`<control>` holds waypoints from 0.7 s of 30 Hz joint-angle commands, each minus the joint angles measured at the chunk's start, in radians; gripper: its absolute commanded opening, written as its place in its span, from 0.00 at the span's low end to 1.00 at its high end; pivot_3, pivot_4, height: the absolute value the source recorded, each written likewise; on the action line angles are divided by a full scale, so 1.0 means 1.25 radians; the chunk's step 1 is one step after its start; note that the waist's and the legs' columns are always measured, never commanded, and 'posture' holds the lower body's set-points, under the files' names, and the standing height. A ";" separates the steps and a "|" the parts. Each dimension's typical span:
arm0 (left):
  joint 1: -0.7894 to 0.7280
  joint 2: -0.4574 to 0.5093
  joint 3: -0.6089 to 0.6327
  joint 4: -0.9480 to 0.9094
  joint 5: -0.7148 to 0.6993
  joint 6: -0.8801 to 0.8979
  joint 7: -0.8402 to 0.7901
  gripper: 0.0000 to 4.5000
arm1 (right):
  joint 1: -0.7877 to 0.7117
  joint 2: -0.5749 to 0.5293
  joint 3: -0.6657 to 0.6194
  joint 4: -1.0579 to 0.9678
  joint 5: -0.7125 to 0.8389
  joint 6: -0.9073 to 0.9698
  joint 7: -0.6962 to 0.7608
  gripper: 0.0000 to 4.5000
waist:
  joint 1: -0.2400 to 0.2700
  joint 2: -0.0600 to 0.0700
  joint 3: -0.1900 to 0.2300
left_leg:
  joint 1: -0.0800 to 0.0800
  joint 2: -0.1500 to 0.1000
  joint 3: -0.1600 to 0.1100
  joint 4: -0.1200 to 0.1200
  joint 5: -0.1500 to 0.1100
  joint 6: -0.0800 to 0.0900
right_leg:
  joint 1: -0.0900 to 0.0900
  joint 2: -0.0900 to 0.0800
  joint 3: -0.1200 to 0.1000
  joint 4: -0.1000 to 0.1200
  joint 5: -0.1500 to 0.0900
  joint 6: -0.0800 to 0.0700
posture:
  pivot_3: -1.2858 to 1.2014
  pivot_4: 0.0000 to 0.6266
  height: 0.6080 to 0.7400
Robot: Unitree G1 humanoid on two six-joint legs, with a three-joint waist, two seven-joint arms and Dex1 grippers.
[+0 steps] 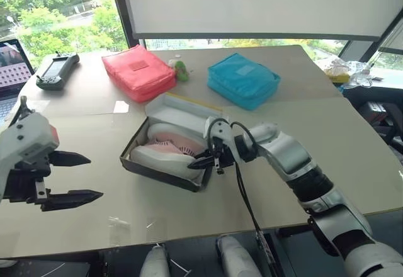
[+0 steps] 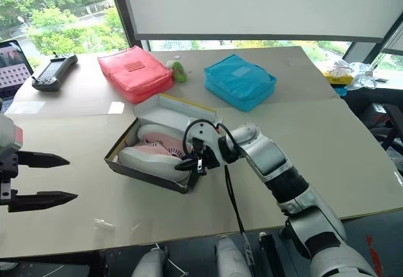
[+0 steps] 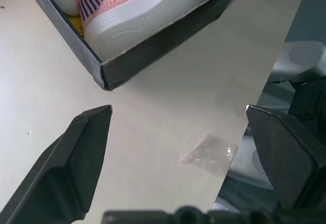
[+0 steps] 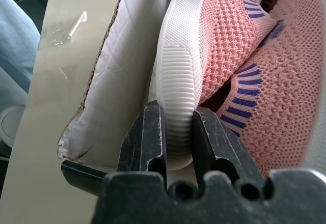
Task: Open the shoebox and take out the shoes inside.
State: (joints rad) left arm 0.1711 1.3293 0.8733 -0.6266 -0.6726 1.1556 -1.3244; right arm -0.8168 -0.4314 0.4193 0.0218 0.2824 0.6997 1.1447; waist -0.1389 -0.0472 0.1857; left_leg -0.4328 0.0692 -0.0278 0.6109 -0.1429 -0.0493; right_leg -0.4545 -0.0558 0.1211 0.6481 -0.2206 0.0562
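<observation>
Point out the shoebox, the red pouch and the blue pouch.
shoebox [image 1: 160,174]: left eye view, on its dark near side wall.
red pouch [image 1: 138,71]: left eye view, on the middle of its top.
blue pouch [image 1: 243,79]: left eye view, on the middle of its top.

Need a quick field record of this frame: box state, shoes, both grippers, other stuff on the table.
box: dark-sided cardboard shoebox, open, lid folded back, on the table
shoes: pair of pink knit shoes with white soles, lying inside the box
right gripper: shut on the white sole of the near shoe
left gripper: open, apart from the box, holding nothing
behind box: red fabric pouch, blue fabric pouch
far left: grey handheld controller
</observation>
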 commanded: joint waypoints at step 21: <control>-0.037 0.006 -0.031 0.007 -0.008 -0.017 0.021 1.00 | -0.059 0.023 -0.249 0.058 0.184 0.039 -0.011 0.09 | 0.009 0.000 0.000 | -0.001 0.000 0.000 -0.001 0.000 0.000 | -0.001 0.000 0.000 0.000 0.000 0.002 | 0.52 0.24 1.00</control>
State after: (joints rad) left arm 0.1353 1.3286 0.8289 -0.6213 -0.6772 1.1536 -1.3034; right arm -0.8529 -0.3979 0.1752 0.1054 0.4745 0.7655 1.1394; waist -0.1271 -0.0470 0.1858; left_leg -0.4335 0.0693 -0.0276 0.6098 -0.1426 -0.0489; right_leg -0.4557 -0.0555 0.1215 0.6481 -0.2209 0.0590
